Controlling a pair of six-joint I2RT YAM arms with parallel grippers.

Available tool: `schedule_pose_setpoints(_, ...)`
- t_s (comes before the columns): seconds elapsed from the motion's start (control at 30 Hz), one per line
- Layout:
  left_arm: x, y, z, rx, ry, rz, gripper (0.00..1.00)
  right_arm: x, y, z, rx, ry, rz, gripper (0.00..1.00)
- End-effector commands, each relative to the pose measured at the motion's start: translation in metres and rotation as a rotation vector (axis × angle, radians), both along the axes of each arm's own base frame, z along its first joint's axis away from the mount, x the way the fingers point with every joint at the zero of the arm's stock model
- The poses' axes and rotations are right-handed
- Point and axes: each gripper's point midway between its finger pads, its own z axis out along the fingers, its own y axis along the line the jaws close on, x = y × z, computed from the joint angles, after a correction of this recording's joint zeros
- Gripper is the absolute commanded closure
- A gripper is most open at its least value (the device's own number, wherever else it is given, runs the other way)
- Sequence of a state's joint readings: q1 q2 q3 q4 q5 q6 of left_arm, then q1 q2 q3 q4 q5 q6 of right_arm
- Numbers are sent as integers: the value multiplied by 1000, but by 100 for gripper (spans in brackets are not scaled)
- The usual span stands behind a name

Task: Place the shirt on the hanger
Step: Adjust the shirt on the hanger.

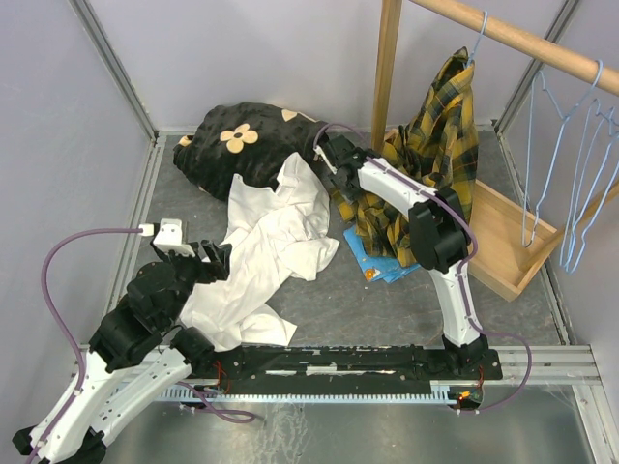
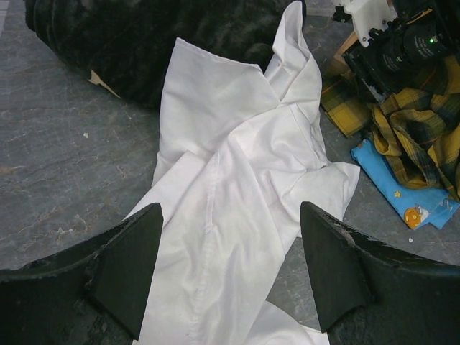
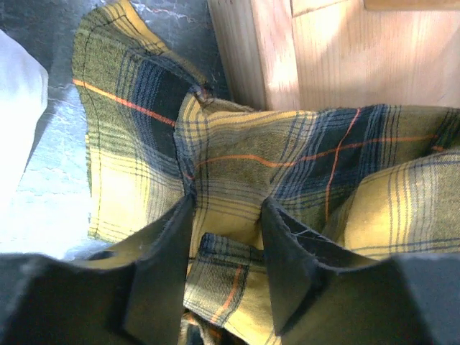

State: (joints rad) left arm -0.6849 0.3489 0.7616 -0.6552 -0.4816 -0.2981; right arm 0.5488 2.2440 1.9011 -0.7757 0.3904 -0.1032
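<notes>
The yellow-and-black plaid shirt (image 1: 447, 121) droops from a pale-blue hanger (image 1: 478, 37) hooked on the wooden rail, and its lower part is heaped on the floor (image 3: 237, 151). My right gripper (image 3: 226, 208) is low in that heap beside the wooden post, its jaws partway closed with a fold of the plaid cloth filling the gap. My left gripper (image 2: 230, 215) hovers open over the white garment (image 2: 237, 180), with nothing between its fingers (image 2: 129, 266). In the top view the left gripper (image 1: 208, 256) is at the white cloth's left edge.
A black cloth with cream flowers (image 1: 242, 140) lies at the back left. A blue item (image 1: 372, 256) lies under the plaid heap. The rack's wooden base (image 1: 503, 246) and post (image 1: 387, 68) stand on the right. Several spare blue hangers (image 1: 580, 164) hang from the rail.
</notes>
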Motion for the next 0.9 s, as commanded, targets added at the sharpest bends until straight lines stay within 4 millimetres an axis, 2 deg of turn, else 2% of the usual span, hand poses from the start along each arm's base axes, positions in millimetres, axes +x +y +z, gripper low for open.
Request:
schedule_pose_setpoints(0.0, 4, 0, 9, -51, -25, 31, 17, 9, 0, 4, 52, -21, -25, 55)
schedule_pose_setpoints(0.1, 4, 1, 8, -50, -24, 33, 17, 9, -2, 7, 69, -20, -35, 71)
schedule_pose_setpoints(0.2, 4, 1, 9, -51, -25, 33, 17, 9, -3, 18, 87, -35, -36, 89)
schedule_pose_setpoints(0.33, 5, 0, 8, -50, -23, 32, 17, 9, -3, 40, 107, -74, -39, 100)
schedule_pose_setpoints(0.47, 4, 0, 8, -51, -24, 30, 17, 14, -11, 60, 110, -120, -60, 100)
schedule_pose_setpoints(0.67, 4, 0, 9, -52, -26, 31, 17, 19, -21, 78, 102, -162, -90, 100)
schedule_pose_setpoints(0.87, 4, 0, 9, -54, -28, 30, 17, 37, -70, 112, 6, -301, -246, 100)
